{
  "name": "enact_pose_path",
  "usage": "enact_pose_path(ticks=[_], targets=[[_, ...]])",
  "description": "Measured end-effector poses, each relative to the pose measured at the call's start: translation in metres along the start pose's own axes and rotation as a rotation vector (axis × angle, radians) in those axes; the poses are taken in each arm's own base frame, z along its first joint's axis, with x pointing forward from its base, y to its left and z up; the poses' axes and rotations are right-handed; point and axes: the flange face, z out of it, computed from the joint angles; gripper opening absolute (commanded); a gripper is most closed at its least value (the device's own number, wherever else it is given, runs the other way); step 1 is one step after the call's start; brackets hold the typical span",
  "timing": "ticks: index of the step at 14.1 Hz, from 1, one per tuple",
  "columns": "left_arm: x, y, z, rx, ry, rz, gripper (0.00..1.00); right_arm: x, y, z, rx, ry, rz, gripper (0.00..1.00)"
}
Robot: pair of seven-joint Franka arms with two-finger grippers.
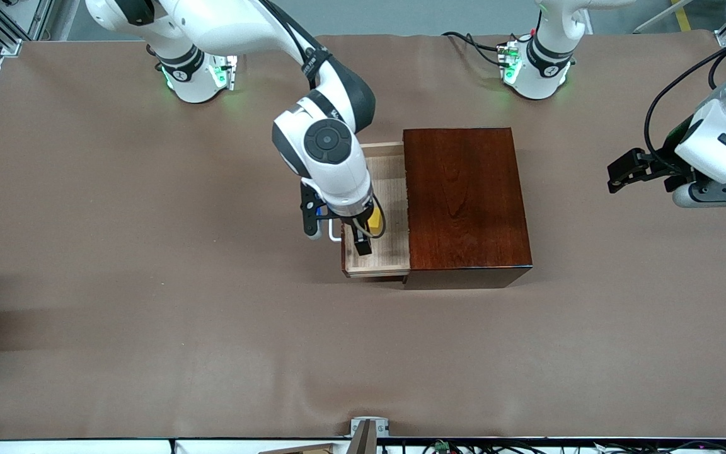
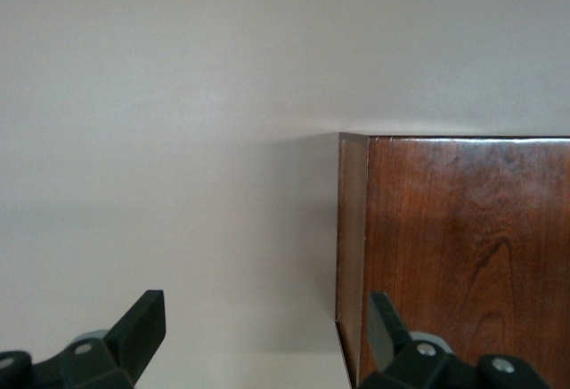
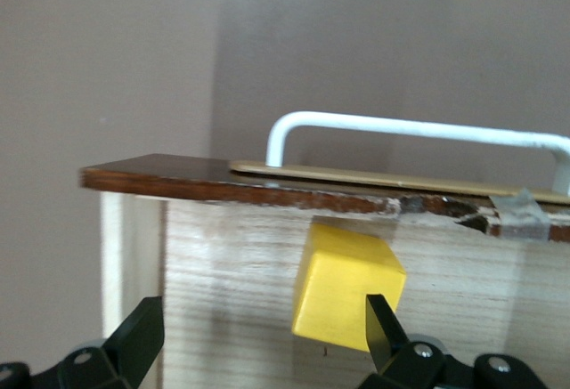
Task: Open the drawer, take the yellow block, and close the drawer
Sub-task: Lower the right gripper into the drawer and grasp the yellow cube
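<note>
Pulled out of its wooden box (image 1: pixel 467 202), the drawer (image 1: pixel 394 183) holds the yellow block (image 1: pixel 375 222) just beside the right end effector (image 1: pixel 345 241), fingers spread wide and empty, while the left end effector (image 1: pixel 615 176) waits open.

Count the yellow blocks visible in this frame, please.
1. The yellow block lies in the open drawer, close against its front panel, with the open right gripper over it. The part of the drawer inside the wooden box is hidden.

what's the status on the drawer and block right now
Right gripper open, down in the pulled-out drawer, block not yet between its fingers. Left gripper open, waiting above the table past the box. Nothing in the way.
</note>
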Motion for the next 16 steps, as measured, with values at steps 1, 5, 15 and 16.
enact_pose_path(ticks=[1, 5, 15, 16], targets=[[0.001, 0.0, 0.0, -0.001, 0.004, 0.0, 1.0, -0.001, 0.002, 0.006, -0.014, 0.0, 0.011, 1.0], [0.002, -0.003, 0.001, 0.0, 0.003, -0.005, 1.0, -0.006, 0.007, 0.019, -0.043, -0.008, 0.029, 1.0], [0.005, -0.003, 0.003, -0.002, 0.008, -0.007, 1.0, -0.025, 0.034, 0.038, -0.091, 0.024, 0.059, 1.0], [0.004, -0.003, 0.003, -0.002, 0.009, -0.006, 1.0, -0.024, 0.035, 0.041, -0.097, 0.03, 0.06, 1.0]])
